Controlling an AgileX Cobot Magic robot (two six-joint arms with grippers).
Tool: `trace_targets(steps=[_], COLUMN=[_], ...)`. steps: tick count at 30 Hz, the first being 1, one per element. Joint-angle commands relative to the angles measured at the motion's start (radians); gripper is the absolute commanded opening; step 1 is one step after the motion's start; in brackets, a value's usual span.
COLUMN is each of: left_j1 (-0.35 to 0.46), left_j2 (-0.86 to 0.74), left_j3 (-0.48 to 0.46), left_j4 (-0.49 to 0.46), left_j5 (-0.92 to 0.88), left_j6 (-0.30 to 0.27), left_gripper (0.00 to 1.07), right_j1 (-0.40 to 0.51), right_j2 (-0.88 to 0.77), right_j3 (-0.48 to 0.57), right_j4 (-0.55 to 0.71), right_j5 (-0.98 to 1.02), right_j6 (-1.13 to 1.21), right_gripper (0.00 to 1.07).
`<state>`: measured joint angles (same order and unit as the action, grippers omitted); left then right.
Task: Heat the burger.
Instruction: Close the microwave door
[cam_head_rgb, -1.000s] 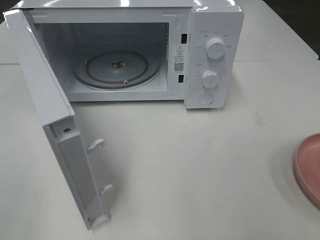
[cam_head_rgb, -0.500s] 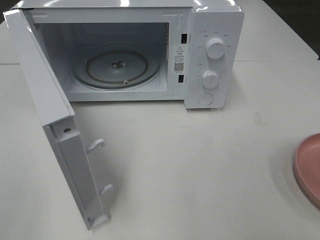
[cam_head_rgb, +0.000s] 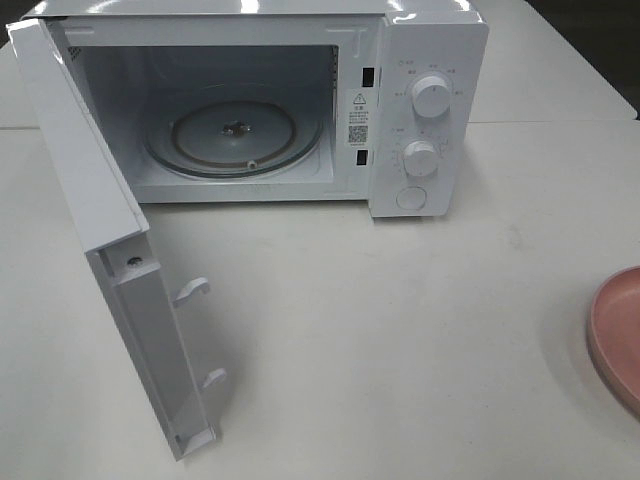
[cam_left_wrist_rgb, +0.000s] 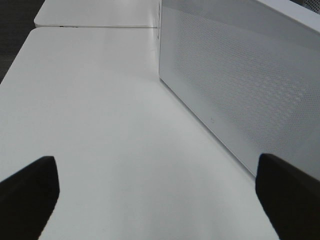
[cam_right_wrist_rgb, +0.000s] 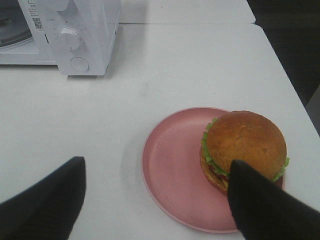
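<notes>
**White microwave open, one burger waiting on a pink plate**

White is almost everything here: two tables (cam_head_rgb: 400, 330) and one microwave (cam_head_rgb: 430, 110) with its door (cam_head_rgb: 90, 210) swung wide, two knobs and one round button on the panel, one glass turntable (cam_head_rgb: 235, 135) inside.

The left gripper (cam_left_wrist_rgb: 155, 195) hovers low over the table beside the door, fingers wide apart and holding nothing. The right gripper (cam_right_wrist_rgb: 155, 200) hangs above the one pink plate (cam_right_wrist_rgb: 170, 170), also spread, nothing between the fingers.

The one burger (cam_right_wrist_rgb: 245, 145) sits on the far side of the plate, well apart from the microwave. Its bun is glossy golden-brown, with green lettuce frill under it.
</notes>
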<state>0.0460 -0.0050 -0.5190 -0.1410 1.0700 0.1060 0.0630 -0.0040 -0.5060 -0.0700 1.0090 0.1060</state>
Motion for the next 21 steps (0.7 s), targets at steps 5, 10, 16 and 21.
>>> trace_targets(steps=[5,10,16,21], left_j1=[0.003,0.003,0.003,0.003], left_j2=[-0.017,-0.017,-0.017,-0.017], left_j3=[0.002,0.002,0.002,0.002], left_j4=[0.002,0.001,0.001,0.002], left_j5=[-0.001,-0.001,-0.001,-0.003], left_j6=[-0.003,-0.003,-0.004,-0.003], left_gripper=[1.0,1.0,1.0,1.0], right_j1=[-0.004,-0.004,-0.004,-0.004], right_j2=[-0.027,-0.027,-0.027,-0.027], right_j3=[0.001,0.001,0.001,0.001], right_j4=[0.002,0.002,0.002,0.002], right_j5=[-0.011,-0.011,-0.011,-0.011], right_j6=[-0.008,-0.008,-0.008,-0.008], right_gripper=[0.76,0.75,0.75,0.75])
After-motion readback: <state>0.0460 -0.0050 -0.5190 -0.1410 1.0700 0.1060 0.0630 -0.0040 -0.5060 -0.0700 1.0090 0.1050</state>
